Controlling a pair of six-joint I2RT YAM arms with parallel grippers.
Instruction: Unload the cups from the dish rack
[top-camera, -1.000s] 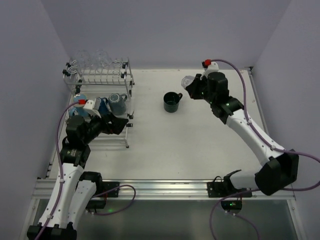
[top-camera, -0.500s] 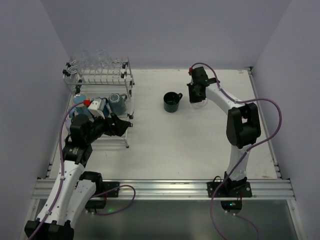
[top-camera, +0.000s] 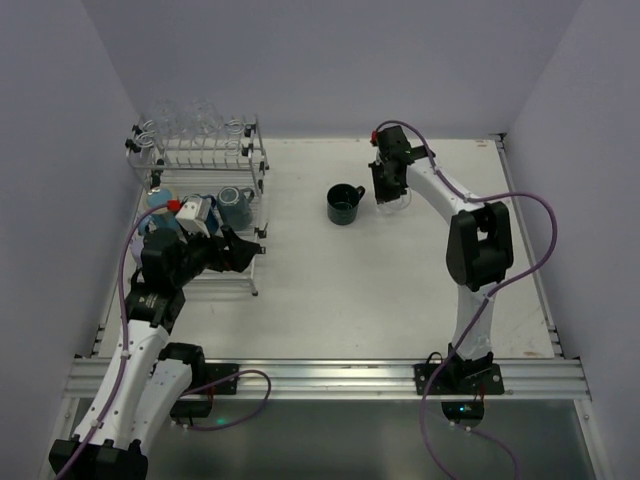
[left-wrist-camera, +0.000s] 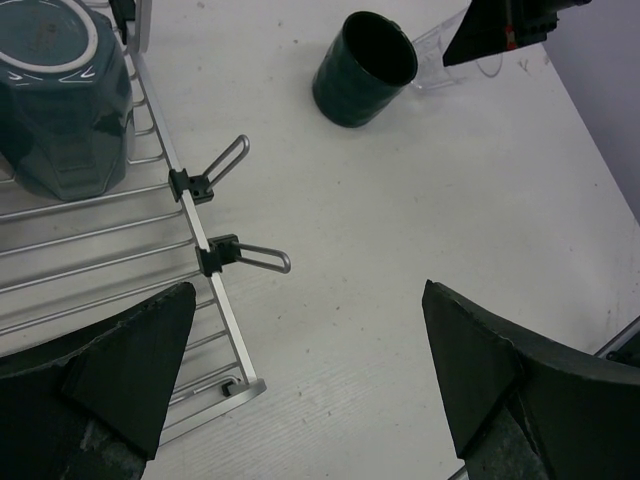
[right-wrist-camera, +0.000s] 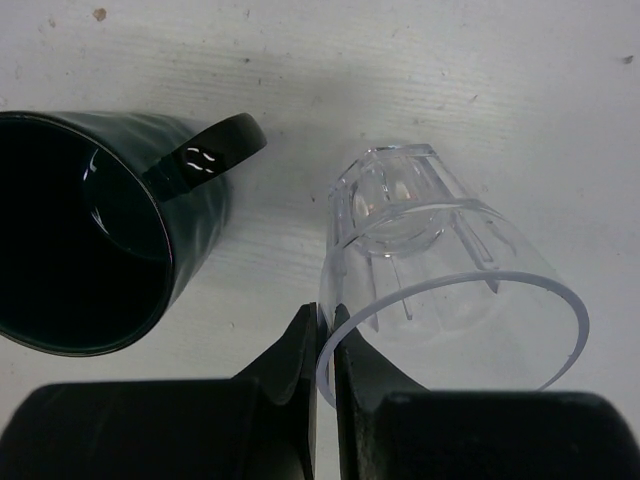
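Note:
The silver wire dish rack (top-camera: 205, 160) stands at the far left; clear glass tumblers (top-camera: 200, 118) sit on its upper tier, and a grey mug (top-camera: 237, 205) and a blue mug (top-camera: 160, 200) on the lower one. A dark green mug (top-camera: 344, 204) stands upright on the table, also in the right wrist view (right-wrist-camera: 90, 240). My right gripper (right-wrist-camera: 325, 325) is shut on the rim of a clear glass tumbler (right-wrist-camera: 440, 270), upright just right of the green mug. My left gripper (left-wrist-camera: 300, 385) is open and empty beside the rack's front corner (left-wrist-camera: 235, 385). An upside-down grey mug (left-wrist-camera: 60, 95) sits on the rack.
The table's white top (top-camera: 370, 290) stretches between the arms. Purple walls close in the left, back and right sides. Two wire hooks (left-wrist-camera: 250, 255) stick out from the rack's side rail.
My right arm has swung in from the right and lowered the clear tumbler beside the green mug. My left arm has shifted only slightly.

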